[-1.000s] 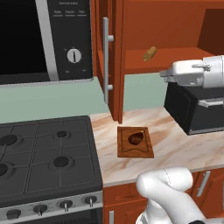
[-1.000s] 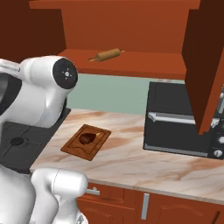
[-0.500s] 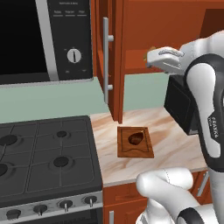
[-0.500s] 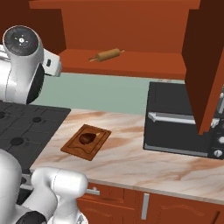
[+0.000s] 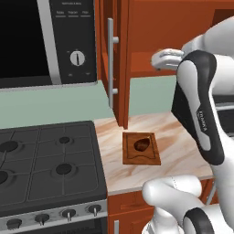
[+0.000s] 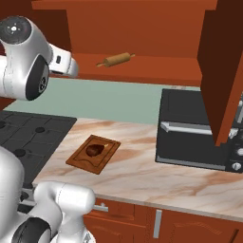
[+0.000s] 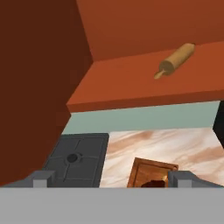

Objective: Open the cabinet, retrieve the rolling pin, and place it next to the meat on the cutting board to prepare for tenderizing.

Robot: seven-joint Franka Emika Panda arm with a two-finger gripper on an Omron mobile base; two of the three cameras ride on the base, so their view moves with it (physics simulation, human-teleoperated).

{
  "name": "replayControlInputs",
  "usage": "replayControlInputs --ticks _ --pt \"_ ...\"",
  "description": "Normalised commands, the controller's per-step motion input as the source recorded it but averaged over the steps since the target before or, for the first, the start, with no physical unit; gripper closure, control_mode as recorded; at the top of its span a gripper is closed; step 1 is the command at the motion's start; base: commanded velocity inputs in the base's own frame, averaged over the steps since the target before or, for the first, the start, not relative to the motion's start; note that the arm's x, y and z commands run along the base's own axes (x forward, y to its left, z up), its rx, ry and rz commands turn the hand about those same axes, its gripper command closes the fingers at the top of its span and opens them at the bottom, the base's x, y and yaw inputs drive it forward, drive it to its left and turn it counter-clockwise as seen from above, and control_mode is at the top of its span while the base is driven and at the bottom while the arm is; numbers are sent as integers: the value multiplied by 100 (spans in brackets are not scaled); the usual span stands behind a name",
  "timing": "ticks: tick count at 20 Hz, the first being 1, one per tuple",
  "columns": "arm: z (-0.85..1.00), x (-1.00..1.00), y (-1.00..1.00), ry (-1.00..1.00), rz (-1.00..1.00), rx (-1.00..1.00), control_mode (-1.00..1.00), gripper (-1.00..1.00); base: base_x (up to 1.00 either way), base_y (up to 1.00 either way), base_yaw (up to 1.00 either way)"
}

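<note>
Gripper (image 7: 109, 177) stood wide and empty as we hovered near the shelf's front edge; the rolling pin (image 7: 175, 60) lay deeper on that shelf of the cabinet (image 6: 142, 66), lying slantwise to that edge, thin handle toward us

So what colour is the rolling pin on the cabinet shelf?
Light tan wood: the slim wooden rolling pin, clearest in the hand view.
</note>
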Motion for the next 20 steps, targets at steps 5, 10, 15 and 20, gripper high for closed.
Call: replayControlInputs --ticks 5,10,15,20 --pt "-6 45 -19 9 -18 -13 -100 -100 0 0 0" --pt "-2 42 -23 7 -22 -9 -100 -100 0 0 0" --pt "0 44 -23 2 -19 -3 -100 -100 0 0 0" --pt "-14 35 -22 0 -13 -2 -100 -100 0 0 0"
